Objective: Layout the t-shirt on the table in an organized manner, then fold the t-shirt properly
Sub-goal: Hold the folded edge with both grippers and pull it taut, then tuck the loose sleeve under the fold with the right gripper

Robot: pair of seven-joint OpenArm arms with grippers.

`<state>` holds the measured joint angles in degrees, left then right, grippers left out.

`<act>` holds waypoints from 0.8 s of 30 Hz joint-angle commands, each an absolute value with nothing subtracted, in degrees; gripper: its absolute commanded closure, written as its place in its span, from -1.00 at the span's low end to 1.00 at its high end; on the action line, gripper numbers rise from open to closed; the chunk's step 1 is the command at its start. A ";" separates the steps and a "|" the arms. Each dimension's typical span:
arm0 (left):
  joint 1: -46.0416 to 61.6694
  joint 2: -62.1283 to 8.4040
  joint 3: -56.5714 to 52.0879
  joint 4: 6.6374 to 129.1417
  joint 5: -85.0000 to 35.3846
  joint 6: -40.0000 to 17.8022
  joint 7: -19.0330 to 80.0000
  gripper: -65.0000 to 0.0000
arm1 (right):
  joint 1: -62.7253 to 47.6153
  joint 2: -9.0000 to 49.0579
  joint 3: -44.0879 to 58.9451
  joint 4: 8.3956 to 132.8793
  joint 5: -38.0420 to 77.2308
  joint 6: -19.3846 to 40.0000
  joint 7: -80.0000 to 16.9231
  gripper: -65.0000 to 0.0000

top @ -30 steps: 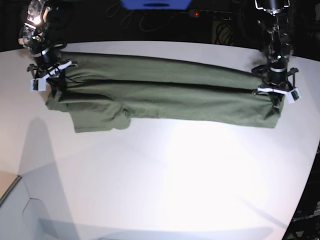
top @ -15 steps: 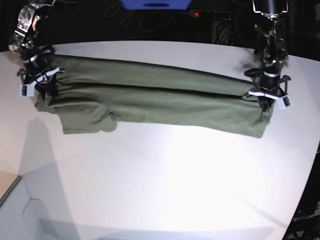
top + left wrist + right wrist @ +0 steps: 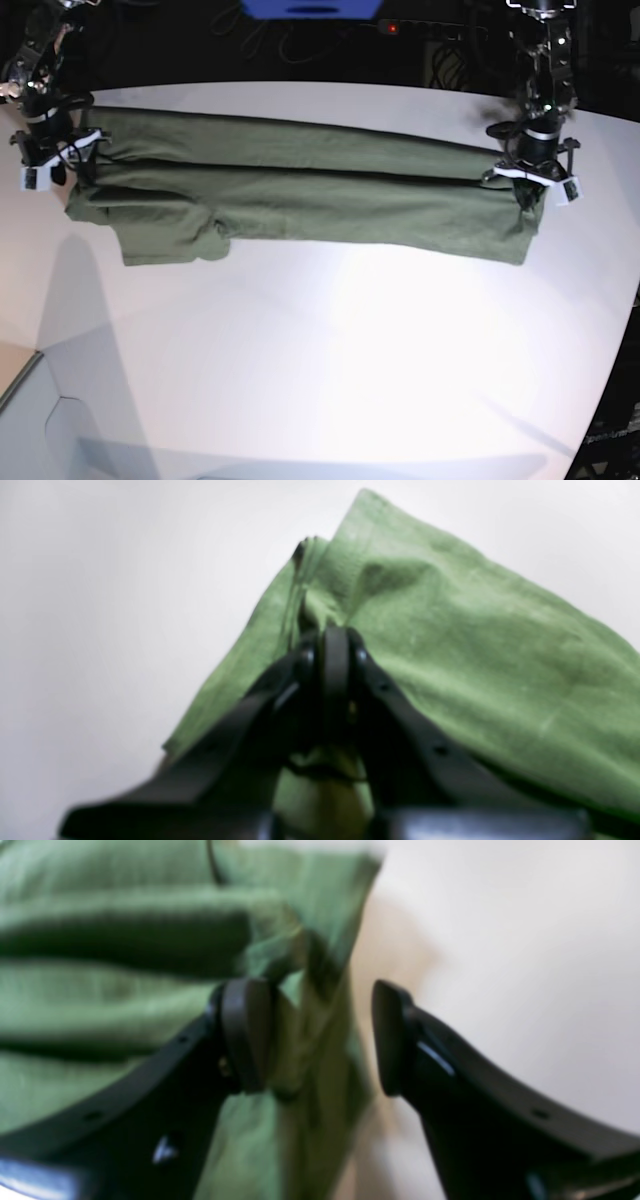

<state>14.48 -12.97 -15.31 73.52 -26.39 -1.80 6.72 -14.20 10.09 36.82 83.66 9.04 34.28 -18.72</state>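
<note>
Right claw [image 3: 320, 1035] has just sprung wide, dropping the t-shirt [image 3: 300, 195] hem (9 o'clock end); left claw [image 3: 332, 655] stays pinched on cloth. Shirt lies folded lengthwise across the desk [image 3: 350, 380]; release underway.

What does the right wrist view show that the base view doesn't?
Only the right wrist view shows the right end effector open, with the shirt edge loose between its fingers. Only the base view shows the whole shirt stretched as a long folded band across the table, with the left end effector at its far end. Both show the green shirt on the white table.
</note>
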 commanded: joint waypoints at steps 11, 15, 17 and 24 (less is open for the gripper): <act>17.27 -12.79 -14.99 73.45 -26.07 -0.31 13.85 0.99 | -9.27 11.03 37.58 89.01 9.71 34.15 -17.54 -0.04; 17.27 -12.79 -14.99 73.45 -26.07 -0.31 13.85 0.99 | -5.41 11.38 31.34 87.25 9.71 34.15 -20.70 -0.07; 17.27 -12.70 -14.99 73.45 -26.07 -0.31 13.85 0.99 | -1.36 11.38 29.05 84.88 9.63 34.15 -23.87 -0.13; 17.19 -12.70 -14.99 73.45 -26.07 -0.31 13.85 0.99 | 8.48 13.23 23.78 72.04 9.63 34.07 -26.15 -0.22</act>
